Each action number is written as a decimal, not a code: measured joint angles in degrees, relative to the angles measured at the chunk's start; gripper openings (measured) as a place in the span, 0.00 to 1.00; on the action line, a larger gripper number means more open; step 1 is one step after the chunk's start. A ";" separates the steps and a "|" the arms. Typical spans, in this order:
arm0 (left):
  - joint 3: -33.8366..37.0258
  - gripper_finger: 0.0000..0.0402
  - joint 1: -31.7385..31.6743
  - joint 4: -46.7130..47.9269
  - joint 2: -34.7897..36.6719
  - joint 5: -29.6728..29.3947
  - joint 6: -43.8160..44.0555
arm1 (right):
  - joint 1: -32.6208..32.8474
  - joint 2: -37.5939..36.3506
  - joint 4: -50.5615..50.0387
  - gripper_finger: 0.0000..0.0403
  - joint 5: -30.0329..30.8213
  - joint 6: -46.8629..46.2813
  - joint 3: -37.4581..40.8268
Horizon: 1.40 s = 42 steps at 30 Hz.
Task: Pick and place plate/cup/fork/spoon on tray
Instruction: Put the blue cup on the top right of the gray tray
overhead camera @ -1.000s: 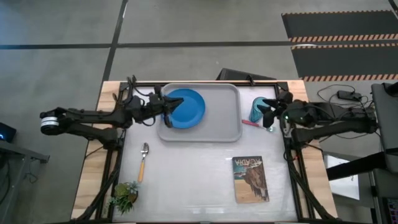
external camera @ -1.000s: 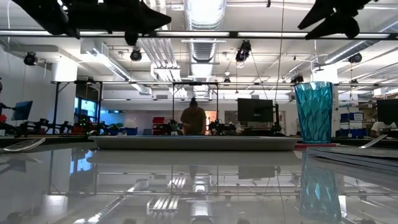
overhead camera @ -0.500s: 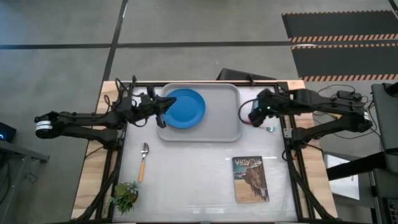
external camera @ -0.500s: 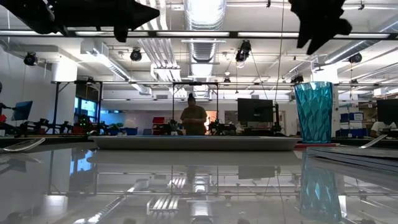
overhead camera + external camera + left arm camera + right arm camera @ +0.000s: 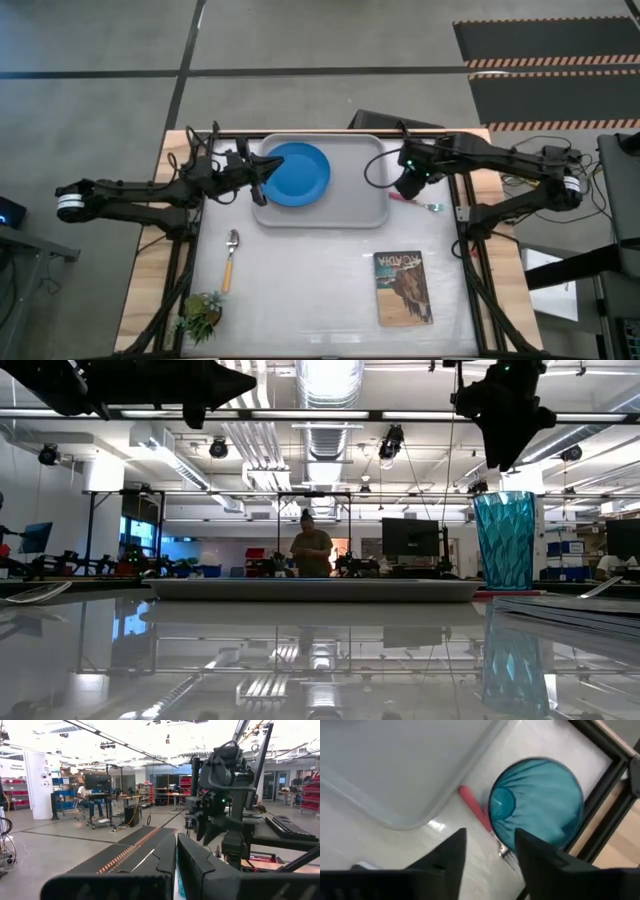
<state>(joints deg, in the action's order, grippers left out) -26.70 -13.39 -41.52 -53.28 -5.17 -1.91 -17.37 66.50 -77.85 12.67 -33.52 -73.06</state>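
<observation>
- high view: the round flat bright-blue plate (image 5: pixel 297 173) lies flat in the left part of the large light-grey rectangular tray (image 5: pixel 350 205); the left gripper (image 5: pixel 262 176) sits at the tray's left rim beside the plate, and i cannot tell whether its fingers are open.
- the right gripper (image 5: pixel 409 187) hangs just off the tray's right edge, covering the cup from this camera; the slim fork with pink-red handle and silver tines (image 5: pixel 415 202) lies on the table just under it, long axis roughly left to right, tines pointing away from the tray.
- the slim spoon with orange handle and silver bowl (image 5: pixel 231 257) lies well apart, front left, bowl toward the tray; a brown picture-cover book (image 5: pixel 402 288) and a small green plant (image 5: pixel 201 315) rest near the front edge.
- low view: the small translucent teal-blue faceted tumbler (image 5: pixel 503 541) stands upright on the table right of the tray, the right gripper above it and apart.
- left wrist view: the room, the other arm and a strip of the teal cup show.
- right wrist view: looking down into the cup's open mouth; the fork handle lies between cup and tray corner, seemingly touching the cup's base; the dark fingers (image 5: pixel 445 857) stand apart, holding nothing.
</observation>
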 joint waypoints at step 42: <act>0.00 0.00 0.00 -0.04 0.07 0.00 -0.02 | -3.19 3.34 11.28 0.23 0.54 4.03 11.10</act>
<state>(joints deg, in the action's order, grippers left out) -26.70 -13.39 -41.56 -53.21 -5.17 -1.93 -20.56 69.84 -66.56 13.21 -29.50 -61.95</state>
